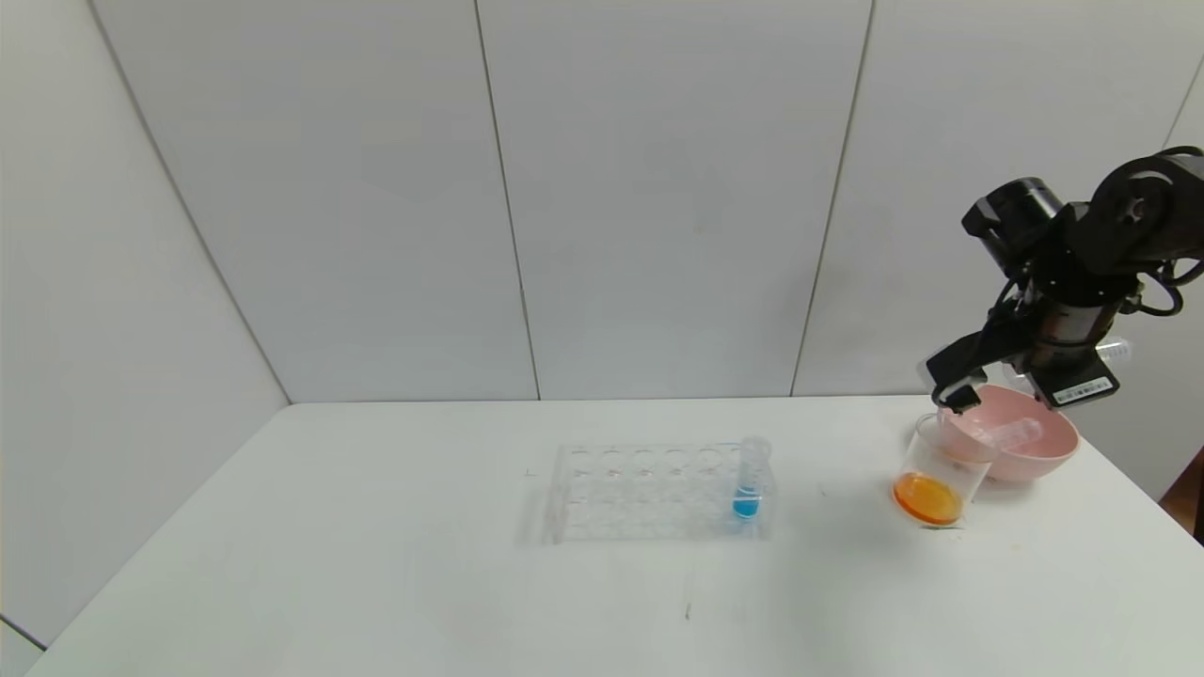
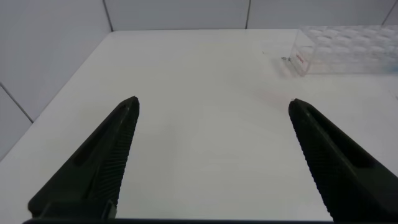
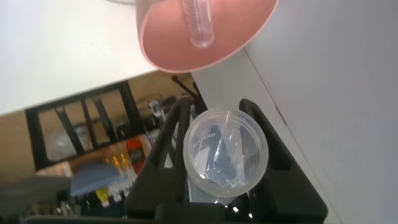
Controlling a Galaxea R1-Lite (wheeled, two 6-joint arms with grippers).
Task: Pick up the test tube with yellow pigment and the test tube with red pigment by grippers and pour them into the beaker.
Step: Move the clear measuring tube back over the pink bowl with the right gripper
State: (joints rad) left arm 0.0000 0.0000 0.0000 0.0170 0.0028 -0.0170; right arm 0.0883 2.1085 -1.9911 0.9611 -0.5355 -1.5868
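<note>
The right pincer (image 3: 227, 186), clenched on an emptied, light, slippery, fragile test tube (image 3: 225, 155), should keep gripping its mid-body above the pink bowl (image 1: 1025, 442).

Rack (image 1: 649, 491) at table (image 1: 376, 583) centre, one tube (image 1: 750, 478) in its right end. Beaker (image 1: 934, 475) right of rack (touching bowl (image 1: 1021, 442) behind it). Empty tube (image 1: 1011, 434) lies in bowl.
</note>
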